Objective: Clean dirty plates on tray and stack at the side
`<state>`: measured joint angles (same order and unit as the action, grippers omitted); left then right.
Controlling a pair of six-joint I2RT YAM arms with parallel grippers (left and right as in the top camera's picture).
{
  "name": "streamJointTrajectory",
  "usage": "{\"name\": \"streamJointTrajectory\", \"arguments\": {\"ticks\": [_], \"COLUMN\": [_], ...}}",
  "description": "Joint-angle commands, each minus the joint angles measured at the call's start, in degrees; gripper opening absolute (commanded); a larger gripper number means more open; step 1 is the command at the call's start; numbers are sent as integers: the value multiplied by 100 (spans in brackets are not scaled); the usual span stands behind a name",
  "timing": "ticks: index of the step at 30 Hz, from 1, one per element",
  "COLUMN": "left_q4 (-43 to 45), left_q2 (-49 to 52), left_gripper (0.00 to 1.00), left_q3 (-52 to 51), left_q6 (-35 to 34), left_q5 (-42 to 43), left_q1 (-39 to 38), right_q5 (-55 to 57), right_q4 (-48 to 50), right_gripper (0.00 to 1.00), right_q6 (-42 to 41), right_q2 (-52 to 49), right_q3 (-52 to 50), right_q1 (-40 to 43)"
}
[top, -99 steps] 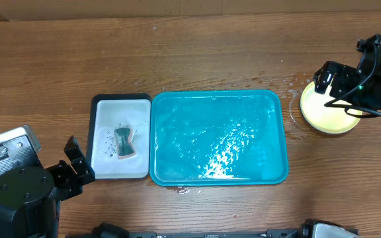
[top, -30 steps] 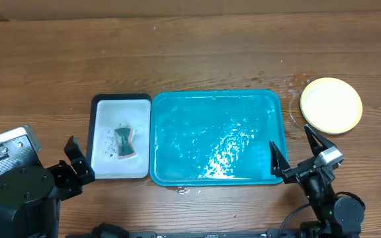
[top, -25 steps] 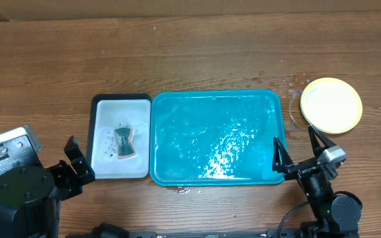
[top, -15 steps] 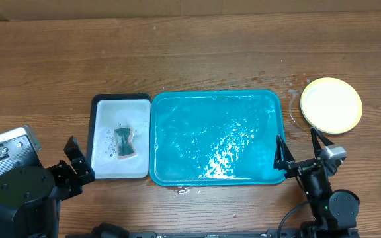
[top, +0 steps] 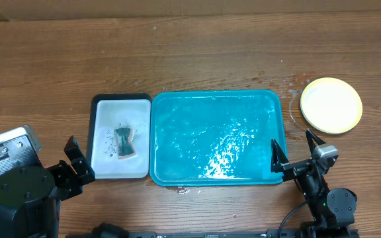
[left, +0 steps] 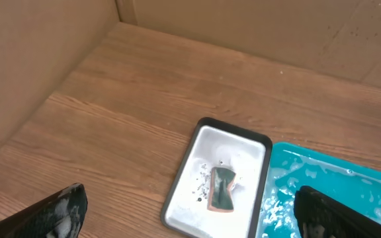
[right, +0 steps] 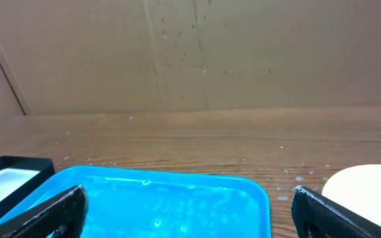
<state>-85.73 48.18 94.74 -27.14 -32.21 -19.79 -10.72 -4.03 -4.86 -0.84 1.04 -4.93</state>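
Note:
The teal tray (top: pixel 177 116) lies mid-table, wet and foamy, with no plate on it; it also shows in the left wrist view (left: pixel 323 192) and the right wrist view (right: pixel 157 198). A yellow-green-rimmed plate (top: pixel 331 104) with a pale, smear-free centre rests on the table right of the tray; its edge shows in the right wrist view (right: pixel 369 185). I cannot tell whether other plates lie under it. My right gripper (top: pixel 292 147) hangs open and holding nothing at the tray's front right corner. My left gripper (top: pixel 78 165) is open and holding nothing, front left of the small white tray.
A black-rimmed white tray (top: pixel 104 119) touches the teal tray's left side and holds a sponge (top: pixel 124 142), which the left wrist view also shows (left: pixel 221 188). Water drops (top: pixel 288 82) spot the wood near the plate. A cardboard wall (right: pixel 190 53) stands behind the table.
The right arm has left the plate at the right and come down to the tray's front right corner, shifting only slightly in the last second. The left arm has not moved.

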Motion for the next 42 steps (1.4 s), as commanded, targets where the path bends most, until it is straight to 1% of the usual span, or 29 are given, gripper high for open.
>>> {"name": "streamJointTrajectory", "arguments": {"ticks": [1, 35, 37, 38, 40, 42], "left_q4": [24, -76, 52, 199, 682, 1185], "left_q2": [17, 17, 11, 2, -37, -105], "left_gripper": [100, 100, 100, 100, 100, 100], "left_q3": [-17, -17, -20, -20, -24, -79], "left_q6": [-138, -111, 87, 352, 1191, 2138], "left_q5": [-76, -35, -24, 35, 284, 778], "left_q1": [-11, -11, -9, 0, 4, 22], "right_q5": [-46, -46, -46, -46, -46, -46], "right_q4": [28, 28, 28, 28, 28, 28], "right_gripper": [100, 100, 100, 100, 100, 99], "right_q6": [22, 22, 22, 22, 22, 22], "right_q2": [68, 68, 68, 68, 68, 68], "right_q3": [-59, -59, -59, -59, -59, -59], "right_q1": [-15, -15, -15, -15, -15, -15]}}
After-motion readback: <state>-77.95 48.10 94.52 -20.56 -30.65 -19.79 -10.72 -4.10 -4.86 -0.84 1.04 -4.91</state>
